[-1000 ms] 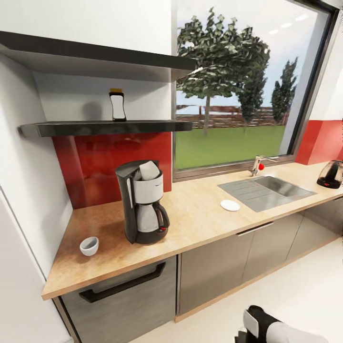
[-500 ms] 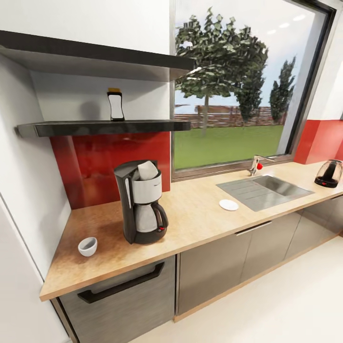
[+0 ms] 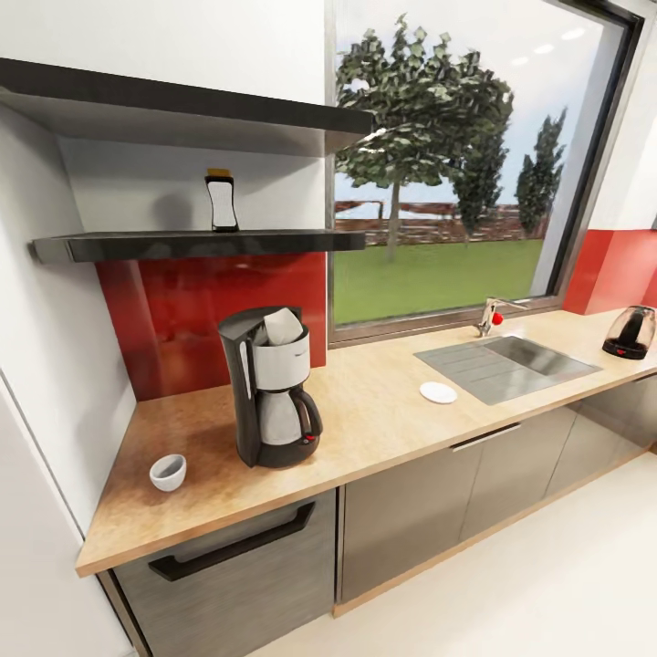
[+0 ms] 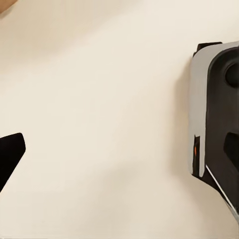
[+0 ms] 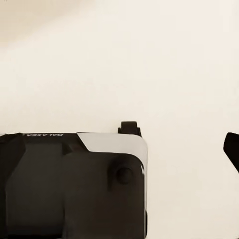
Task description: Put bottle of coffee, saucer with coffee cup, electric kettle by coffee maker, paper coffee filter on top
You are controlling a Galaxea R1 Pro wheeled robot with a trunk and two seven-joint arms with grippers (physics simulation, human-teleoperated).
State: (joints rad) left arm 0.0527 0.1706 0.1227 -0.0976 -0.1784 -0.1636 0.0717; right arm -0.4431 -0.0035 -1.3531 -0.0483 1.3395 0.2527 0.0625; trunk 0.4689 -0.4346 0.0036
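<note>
Countertop layout: the coffee maker stands near the left end with what looks like a paper filter already in its top, and the cup sits just beside it. The saucer lies well apart by the sink; the kettle stands at the far right end; the coffee bottle is upright on the shelf. Approach squarely and stop close enough to reach the shelf before raising an arm. Both wrist views show pale floor and parts of the robot's body; both claws' jaws are visible at the edges, wide apart and empty. The kettle is small and indistinct.
</note>
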